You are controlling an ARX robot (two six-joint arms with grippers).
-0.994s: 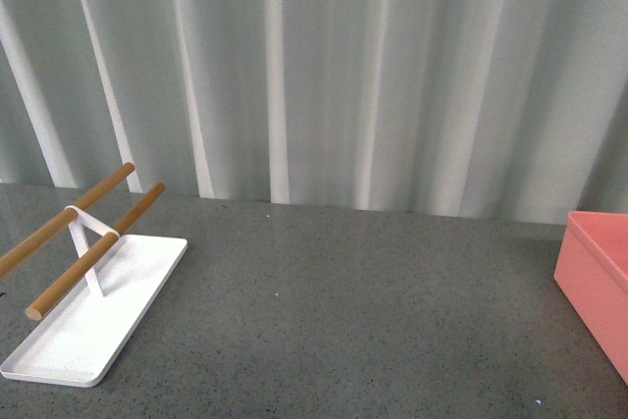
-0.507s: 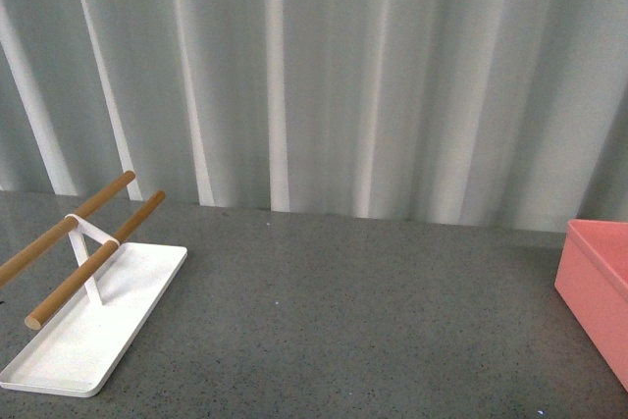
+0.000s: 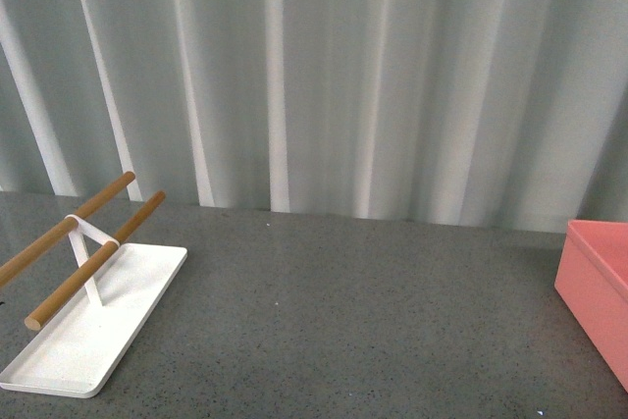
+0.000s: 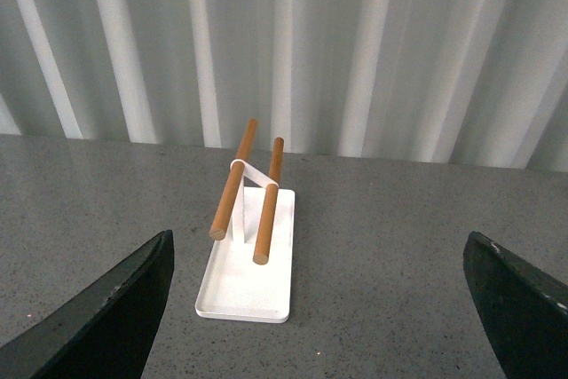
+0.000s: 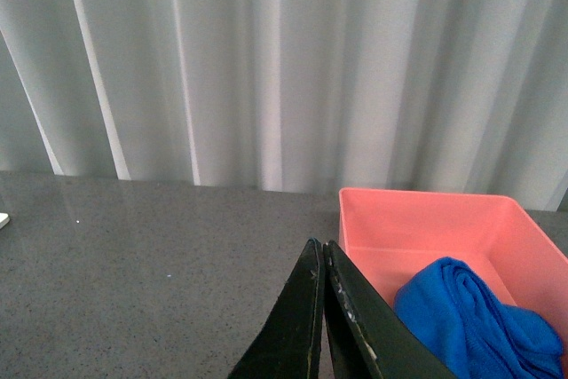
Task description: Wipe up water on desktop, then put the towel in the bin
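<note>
The blue towel (image 5: pixel 475 321) lies bunched inside the salmon-pink bin (image 5: pixel 417 224), seen in the right wrist view. My right gripper (image 5: pixel 320 246) is shut and empty, with its tip over the dark speckled desktop (image 5: pixel 160 246) just beside the bin's near wall. In the front view only the bin's left end (image 3: pixel 597 287) shows at the right edge, and the desktop (image 3: pixel 343 321) spreads across the middle; neither arm shows there. My left gripper (image 4: pixel 328 308) is open and empty above the desktop (image 4: pixel 399 246), its two dark fingers (image 4: pixel 115 308) far apart, facing the white tray.
A flat white tray (image 3: pixel 83 336) carrying two wooden rods (image 3: pixel 93 257) on a white stand sits at the desktop's left; it also shows in the left wrist view (image 4: pixel 248 268). A pale pleated curtain (image 3: pixel 314 76) hangs behind the desk's far edge.
The front view has tilted up slightly since a second ago, so tray and bin sit lower in the picture. Nothing on the desktop has moved in the last half second.
</note>
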